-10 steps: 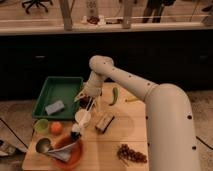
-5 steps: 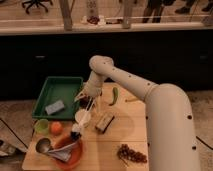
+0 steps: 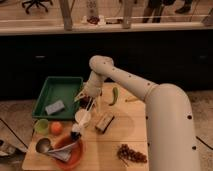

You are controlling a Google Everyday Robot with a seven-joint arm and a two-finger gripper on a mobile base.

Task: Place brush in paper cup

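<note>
The white paper cup [image 3: 82, 118] stands on the wooden table [image 3: 130, 130], just right of the green tray. My gripper [image 3: 86, 101] hangs directly above it at the end of the white arm, which reaches in from the right; its fingers stand apart, open. The brush [image 3: 88, 109] is a thin pale stick slanting from beside the fingers down to the cup. A small dark tip shows just below and left of the cup. I cannot tell whether the brush rests inside the cup or whether a finger still touches it.
A green tray [image 3: 66, 83] holding a grey sponge [image 3: 55, 106] lies at the left. A light green cup [image 3: 41, 125], an orange fruit [image 3: 56, 128] and an orange bowl [image 3: 70, 155] with a metal ladle [image 3: 43, 145] fill the front left. A tan block [image 3: 104, 122], a green pepper [image 3: 114, 96] and a dark cluster [image 3: 129, 154] lie to the right.
</note>
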